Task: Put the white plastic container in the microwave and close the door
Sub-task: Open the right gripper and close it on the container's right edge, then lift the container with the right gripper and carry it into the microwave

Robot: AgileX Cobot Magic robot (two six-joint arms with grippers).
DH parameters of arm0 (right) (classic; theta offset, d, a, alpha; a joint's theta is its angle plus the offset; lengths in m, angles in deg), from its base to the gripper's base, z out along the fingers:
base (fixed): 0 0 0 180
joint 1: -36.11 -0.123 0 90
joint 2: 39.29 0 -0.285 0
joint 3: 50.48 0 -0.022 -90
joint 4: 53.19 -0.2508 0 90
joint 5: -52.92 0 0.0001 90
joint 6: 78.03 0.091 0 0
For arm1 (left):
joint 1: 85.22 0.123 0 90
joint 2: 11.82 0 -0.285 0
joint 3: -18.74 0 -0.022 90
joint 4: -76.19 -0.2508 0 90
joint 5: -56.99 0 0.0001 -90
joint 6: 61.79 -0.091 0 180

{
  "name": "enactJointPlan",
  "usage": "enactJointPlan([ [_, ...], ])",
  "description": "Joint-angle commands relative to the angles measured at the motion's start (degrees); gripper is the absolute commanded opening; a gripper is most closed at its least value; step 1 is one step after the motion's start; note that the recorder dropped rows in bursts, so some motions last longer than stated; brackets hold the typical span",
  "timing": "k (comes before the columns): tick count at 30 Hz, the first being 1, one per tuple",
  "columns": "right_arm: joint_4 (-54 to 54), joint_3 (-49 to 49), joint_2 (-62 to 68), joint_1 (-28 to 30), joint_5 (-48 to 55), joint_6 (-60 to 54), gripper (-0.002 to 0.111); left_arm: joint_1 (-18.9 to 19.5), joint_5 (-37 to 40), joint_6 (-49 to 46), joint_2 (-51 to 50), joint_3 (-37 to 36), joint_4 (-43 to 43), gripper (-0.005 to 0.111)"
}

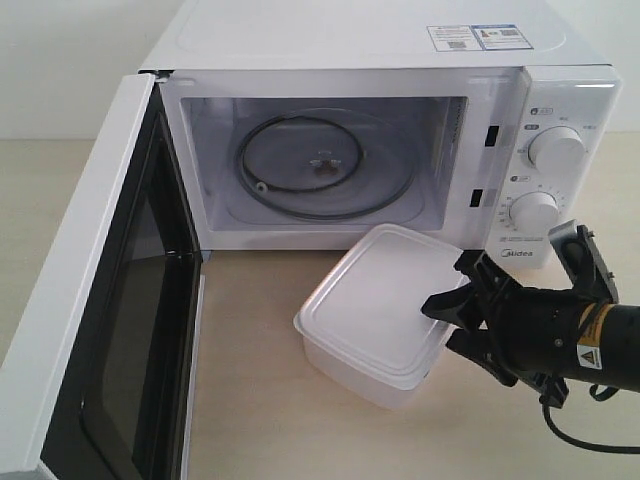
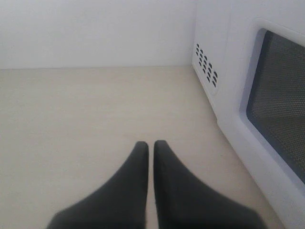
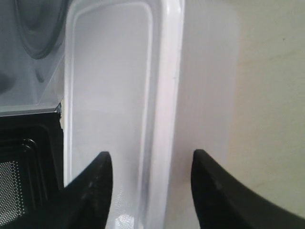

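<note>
The white plastic container [image 1: 370, 300] stands lidded on the table in front of the microwave [image 1: 400, 45], before the right half of its cavity. The door [image 1: 100, 330] is swung wide open on the left, and the glass turntable [image 1: 325, 165] is bare. My right gripper [image 1: 446, 325] is open at the container's right edge. In the right wrist view the container's [image 3: 109, 86] rim lies between the spread fingers of that gripper [image 3: 151, 153]. My left gripper [image 2: 151, 143] is shut and holds nothing, hovering over the table beside the door's [image 2: 238, 109] outer face; it does not show in the exterior view.
The microwave's two dials [image 1: 556, 150] are on its right panel, just above my right arm. The wooden tabletop [image 1: 260, 400] runs between the open door and the container. A white wall [image 2: 95, 33] stands behind the left gripper's stretch of table.
</note>
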Motion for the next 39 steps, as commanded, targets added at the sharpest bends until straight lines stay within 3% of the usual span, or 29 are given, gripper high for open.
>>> enactJointPlan([
  [1, 0.4, -0.2, 0.0, -0.2, -0.4, -1.2, 0.028, 0.2, -0.1, 0.1, 0.2, -0.2, 0.0, 0.004],
  [8, 0.6, -0.2, 0.0, -0.2, -0.4, -1.5, 0.000, 0.2, 0.1, 0.1, 0.2, -0.2, 0.0, 0.004],
  [16, 2.6, -0.2, 0.0, -0.2, -0.6, -4.4, 0.000, 0.2, 0.0, 0.1, 0.2, -0.2, 0.0, 0.004],
  [25, 2.8, 0.3, -3.5, -0.2, -7.4, -6.7, 0.000, 0.2, 0.0, 0.1, 0.2, -0.2, 0.0, 0.004],
  [39, -7.9, 11.6, -16.1, -1.2, -13.5, -9.7, 0.000, 0.2, 0.1, 0.1, 0.2, -0.2, 0.0, 0.004],
])
